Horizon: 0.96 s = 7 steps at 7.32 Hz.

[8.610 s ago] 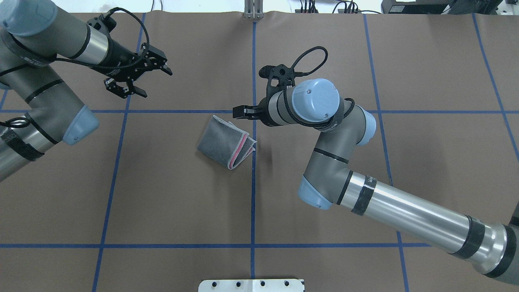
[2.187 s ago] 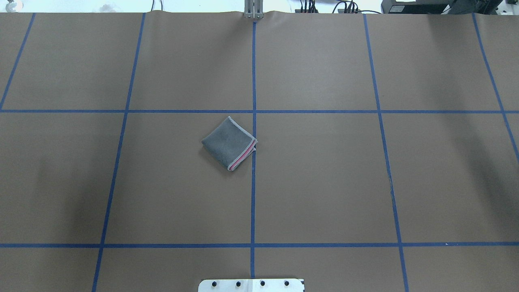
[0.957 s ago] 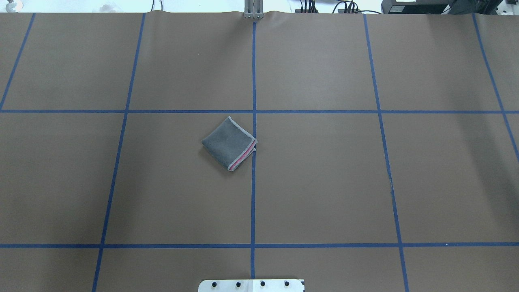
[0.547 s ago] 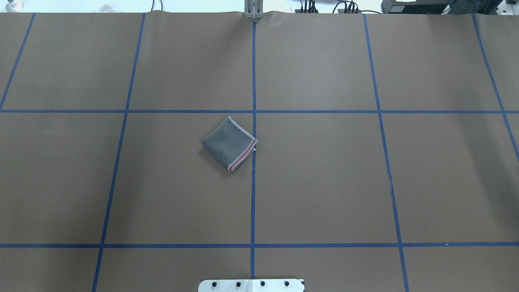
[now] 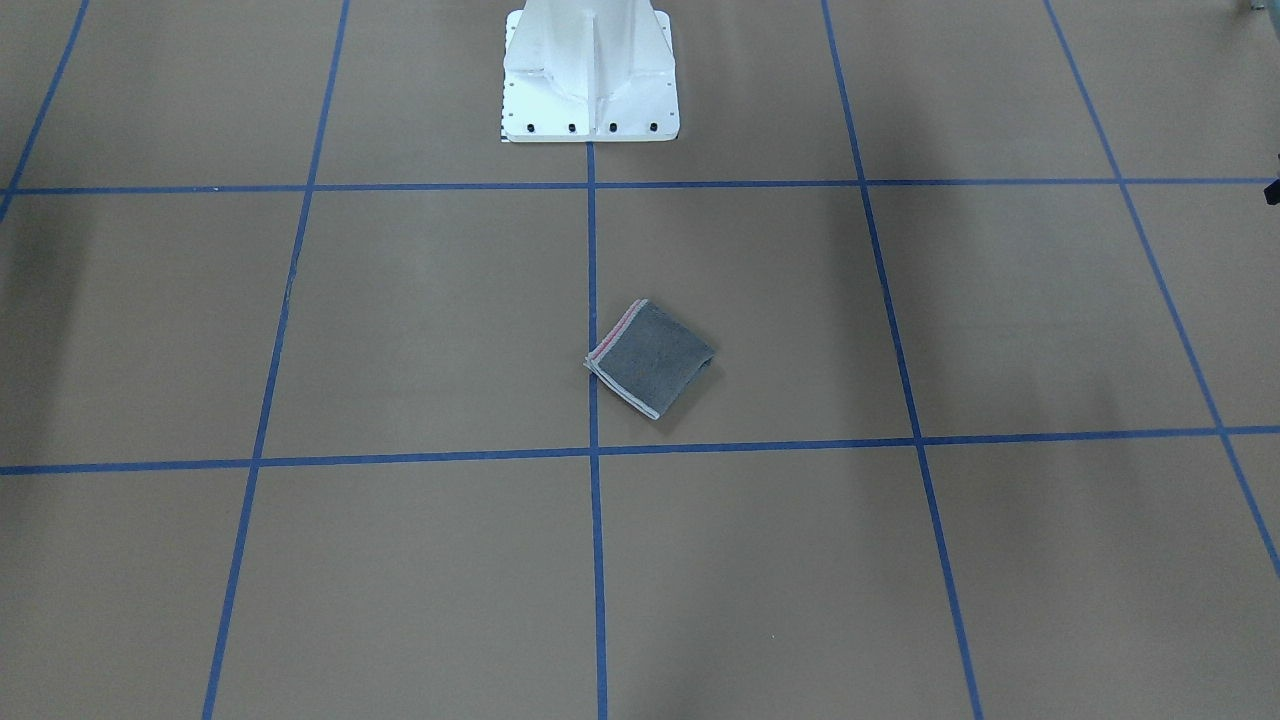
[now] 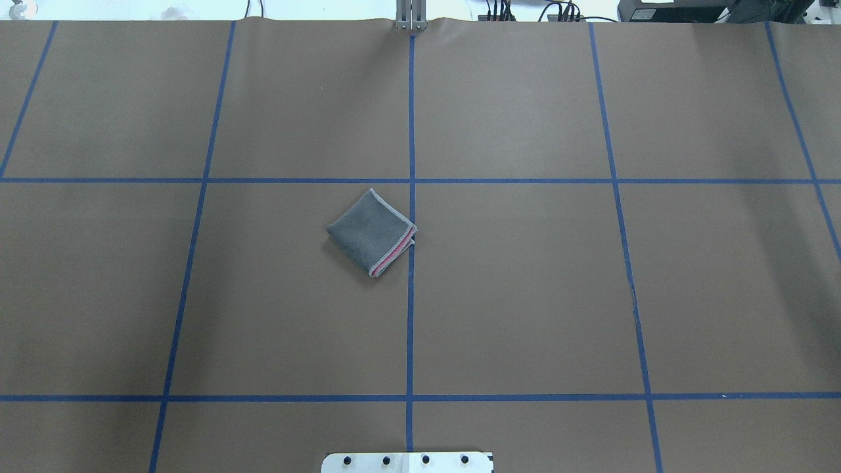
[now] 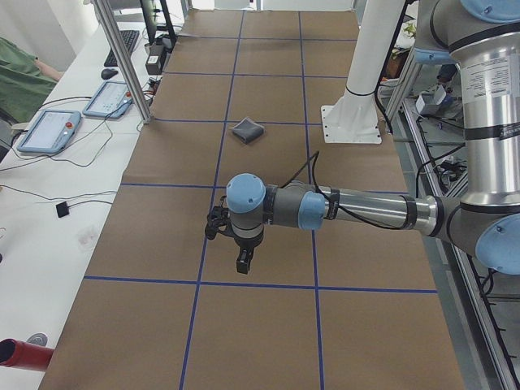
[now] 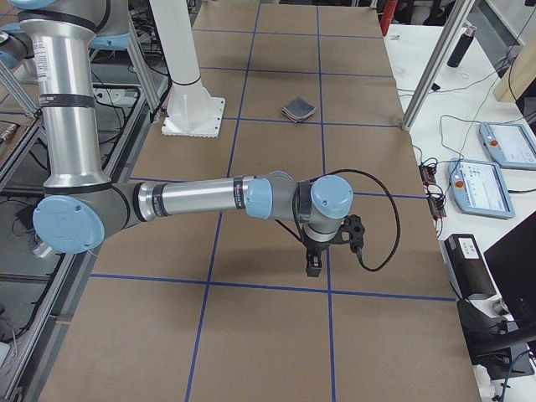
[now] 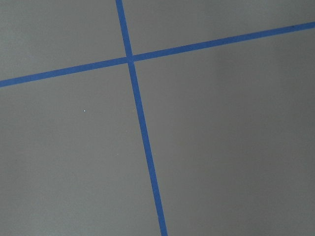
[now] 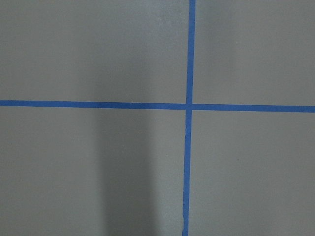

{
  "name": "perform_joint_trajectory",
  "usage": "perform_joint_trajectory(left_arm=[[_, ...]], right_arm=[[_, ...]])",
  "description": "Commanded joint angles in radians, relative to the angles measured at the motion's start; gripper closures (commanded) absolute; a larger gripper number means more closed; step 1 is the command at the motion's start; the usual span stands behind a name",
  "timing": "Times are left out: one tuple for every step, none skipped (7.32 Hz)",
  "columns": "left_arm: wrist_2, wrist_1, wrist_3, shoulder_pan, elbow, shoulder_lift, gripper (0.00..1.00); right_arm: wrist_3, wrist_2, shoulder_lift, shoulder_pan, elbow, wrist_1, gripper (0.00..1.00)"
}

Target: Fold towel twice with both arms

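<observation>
Seeing the towel [image 6: 372,231] lying alone near the middle of the table [image 6: 558,295], a compact grey square turned like a diamond. Noting pink peeking between the hemmed layers on the side touching the centre blue tape line [image 6: 411,118].

Comparing with several seconds back: no longer finding either arm over it in the overhead view, and finding the once loose, gaping layers sitting flatter. Not seeing it shift at all over the last couple of seconds.

Spotting the left arm [image 7: 357,210] and right arm [image 8: 209,199] parked well apart from the cloth, out towards opposite table ends. Seeing the left gripper [image 7: 242,262] and right gripper [image 8: 313,266] pointing down at bare paper. Not managing to tell fingers apart or together from these side views.

Judging both folds as done, with nothing remaining but closing out the episode.
</observation>
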Motion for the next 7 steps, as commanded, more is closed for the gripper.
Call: perform_joint_trajectory(left_arm=[[0.051, 0.000, 0.000, -0.001, -0.004, -0.005, 0.00], [0.053, 0.000, 0.000, -0.001, -0.001, -0.007, 0.00], [0.061, 0.000, 0.000, -0.001, -0.003, -0.010, 0.00], [0.059, 0.000, 0.000, -0.001, -0.005, -0.010, 0.00], [0.061, 0.000, 0.000, -0.001, -0.006, -0.010, 0.00], [0.061, 0.000, 0.000, -0.001, -0.005, -0.010, 0.00], [0.061, 0.000, 0.000, -0.001, -0.005, -0.010, 0.00]], right_arm=[[-0.003, -0.004, -0.003, 0.000, 0.005, 0.003, 0.00], [-0.003, -0.009, -0.004, 0.000, 0.010, 0.003, 0.00], [-0.004, -0.011, -0.027, -0.002, 0.002, 0.026, 0.00], [-0.003, -0.017, -0.064, -0.002, -0.017, 0.140, 0.00], [0.003, -0.018, -0.072, 0.000, -0.018, 0.177, 0.00], [0.006, -0.018, -0.070, 0.000, -0.018, 0.176, 0.00], [0.006, -0.017, -0.070, 0.000, -0.018, 0.176, 0.00]])
